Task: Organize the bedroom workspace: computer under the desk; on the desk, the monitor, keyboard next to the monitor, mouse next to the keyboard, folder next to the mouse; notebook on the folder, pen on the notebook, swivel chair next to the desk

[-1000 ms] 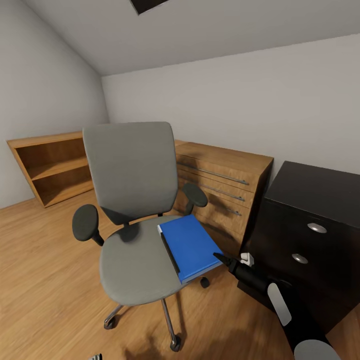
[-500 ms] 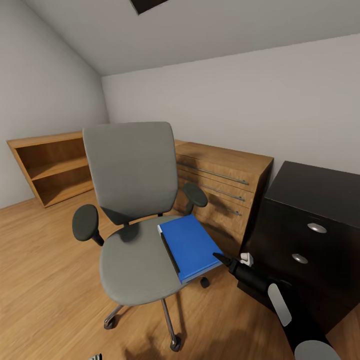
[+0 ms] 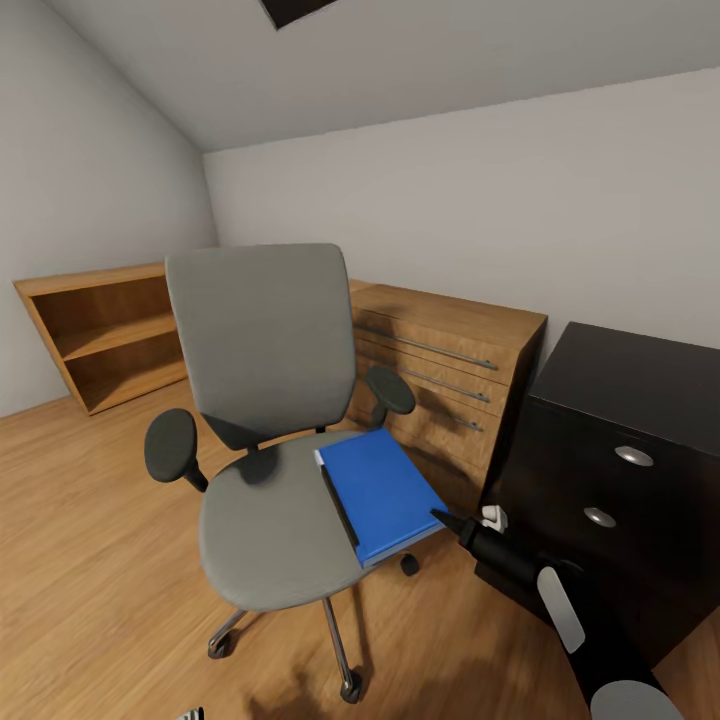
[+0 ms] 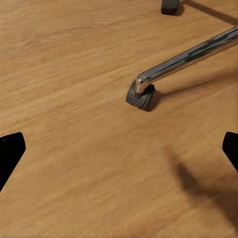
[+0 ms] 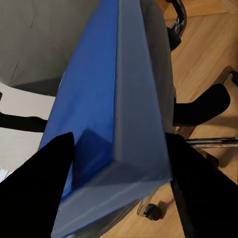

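The swivel chair (image 3: 265,440) is shown at centre frame on the wood floor (image 3: 80,560); the folder (image 3: 380,492) lies flat on the seat's right side (a light-wood dresser (image 3: 450,370) stands behind); the right gripper (image 5: 119,163) is seen with jaws spread either side of the folder's corner, not clenched; the left gripper (image 4: 119,148) is held released above a chair caster (image 4: 141,95).

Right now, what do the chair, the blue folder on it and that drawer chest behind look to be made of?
The chair looks padded in matte grey fabric, with black plastic-looking armrests and a shiny chrome-like metal base, mirror-bright in the left wrist view. The folder seems smooth blue card or plastic with a pale page edge. The drawer chest looks like light wood with visible grain and thin metal handles.
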Motion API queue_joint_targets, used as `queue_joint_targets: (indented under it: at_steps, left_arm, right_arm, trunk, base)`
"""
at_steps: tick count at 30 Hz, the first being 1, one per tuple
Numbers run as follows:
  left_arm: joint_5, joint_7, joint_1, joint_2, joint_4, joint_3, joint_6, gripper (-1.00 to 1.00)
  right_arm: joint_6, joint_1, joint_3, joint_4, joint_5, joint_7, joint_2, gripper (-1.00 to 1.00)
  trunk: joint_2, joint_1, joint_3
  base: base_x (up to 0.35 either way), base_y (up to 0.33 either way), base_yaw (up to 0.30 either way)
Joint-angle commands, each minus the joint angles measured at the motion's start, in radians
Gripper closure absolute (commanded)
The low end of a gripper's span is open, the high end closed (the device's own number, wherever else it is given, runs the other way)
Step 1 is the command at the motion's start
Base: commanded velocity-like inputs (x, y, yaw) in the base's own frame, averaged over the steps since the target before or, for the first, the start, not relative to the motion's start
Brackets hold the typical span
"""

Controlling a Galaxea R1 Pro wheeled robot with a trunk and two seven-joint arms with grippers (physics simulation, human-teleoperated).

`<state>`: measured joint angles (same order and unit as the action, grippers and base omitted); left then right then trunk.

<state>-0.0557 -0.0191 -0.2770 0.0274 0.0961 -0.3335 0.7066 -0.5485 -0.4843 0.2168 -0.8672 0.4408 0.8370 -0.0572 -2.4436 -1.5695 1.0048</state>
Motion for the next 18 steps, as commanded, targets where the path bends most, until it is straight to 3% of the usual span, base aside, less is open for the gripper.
queue_joint_targets:
  at_steps: [1, 18]
  left_arm:
    - [-0.006, -0.002, -0.001, 0.0, -0.001, 0.005, 0.003, -1.0]
    - [-0.007, -0.002, -0.001, -0.001, -0.001, 0.005, 0.004, -1.0]
  right_arm:
    - [-0.007, 0.0, 0.001, 0.0, 0.004, 0.001, 0.0, 1.0]
    - [-0.007, 0.002, 0.001, 0.0, 0.004, 0.001, -0.001, 1.0]
  trunk:
    - [0.0, 0.0, 0.001]
    - [0.007, 0.004, -0.002]
  base:
    - [0.0, 0.0, 0.0]
    - [0.0, 0.0, 0.0]
